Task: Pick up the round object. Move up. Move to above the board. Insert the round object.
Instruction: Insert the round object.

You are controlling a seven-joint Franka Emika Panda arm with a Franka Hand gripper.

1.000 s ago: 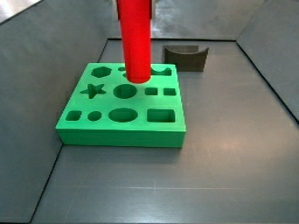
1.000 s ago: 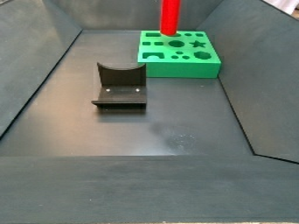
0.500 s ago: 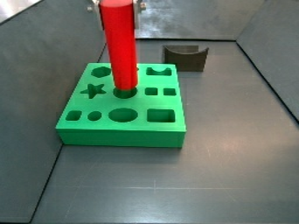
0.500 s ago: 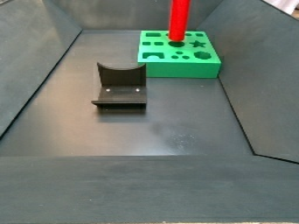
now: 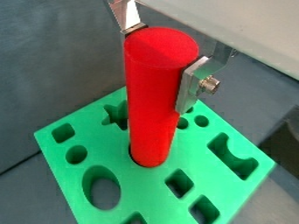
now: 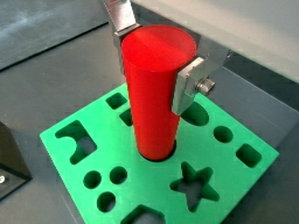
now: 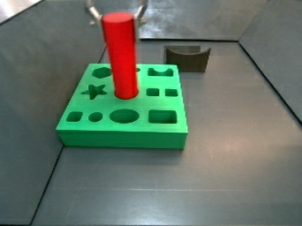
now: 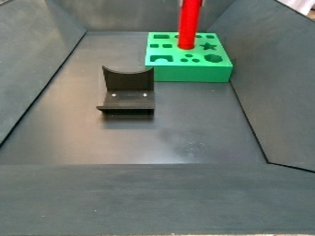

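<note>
The round object is a tall red cylinder standing upright with its lower end in a round hole near the middle of the green board. Both also show in the other side view, the cylinder on the board. My gripper is at the cylinder's top, shut on it. In both wrist views the silver fingers press the red cylinder from two sides above the board. The gripper is out of frame in a side view.
The dark fixture stands on the floor apart from the board, and its corner shows in a wrist view. Grey bin walls slope up around the dark floor.
The gripper and red cylinder moved slightly sideways and down. The cylinder's lower end has sunk deeper into the board's round hole.
</note>
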